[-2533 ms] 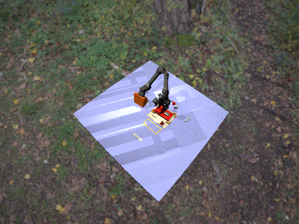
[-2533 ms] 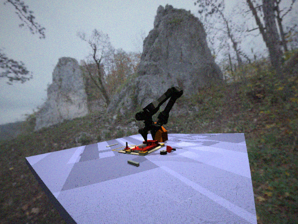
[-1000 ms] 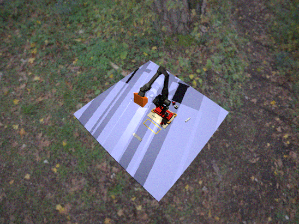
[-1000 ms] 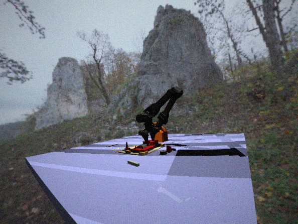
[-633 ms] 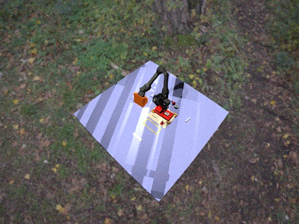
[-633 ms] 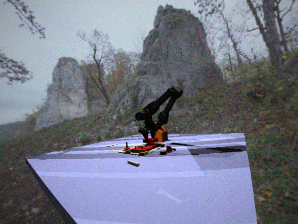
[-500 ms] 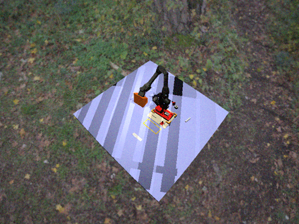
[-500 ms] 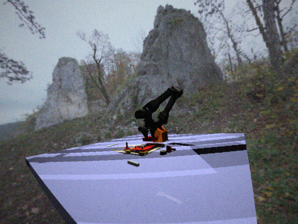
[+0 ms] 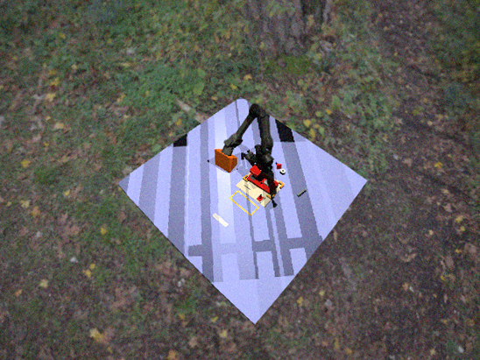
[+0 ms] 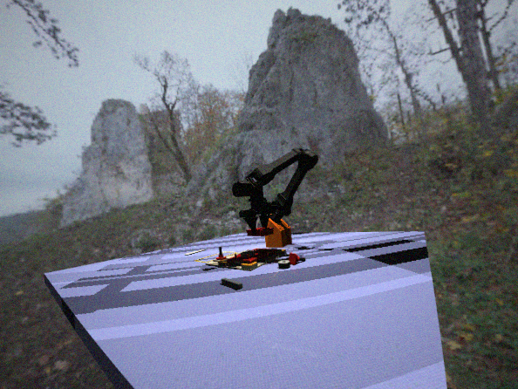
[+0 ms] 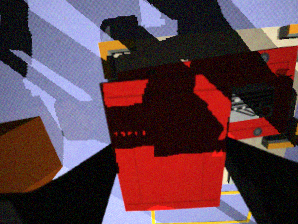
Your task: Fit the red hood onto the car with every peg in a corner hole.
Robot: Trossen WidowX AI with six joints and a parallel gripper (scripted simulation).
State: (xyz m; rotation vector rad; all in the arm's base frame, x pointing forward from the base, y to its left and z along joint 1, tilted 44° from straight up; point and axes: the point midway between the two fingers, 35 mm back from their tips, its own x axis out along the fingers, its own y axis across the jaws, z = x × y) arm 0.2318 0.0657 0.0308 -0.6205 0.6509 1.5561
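Observation:
The red hood (image 9: 255, 172) (image 10: 257, 232) (image 11: 172, 182) is in the air, roof toward the wrist camera. My gripper (image 10: 257, 227) (image 11: 167, 144) is shut on it, one finger at each side. The chassis (image 10: 262, 253) (image 11: 284, 64) lies lower in its jig (image 9: 247, 187) (image 10: 249, 266) (image 11: 282, 145). In the wrist view the hood is left of the grey engine block (image 11: 252, 106) and slightly turned relative to the jig. Two pegs (image 11: 265, 57) (image 11: 257, 132) show beside the engine; the other pegs and the hood's corner holes cannot be made out.
An orange block (image 9: 226, 161) (image 10: 278, 235) (image 11: 30, 155) is the base of the arm. A small red part with a dark post (image 9: 260, 197) (image 10: 221, 255) is at the jig's end. A wheel (image 9: 282, 171) (image 10: 283, 264), red piece (image 9: 279, 165) (image 10: 294, 259) and dark bar (image 9: 301, 193) (image 10: 231, 284) lie nearby.

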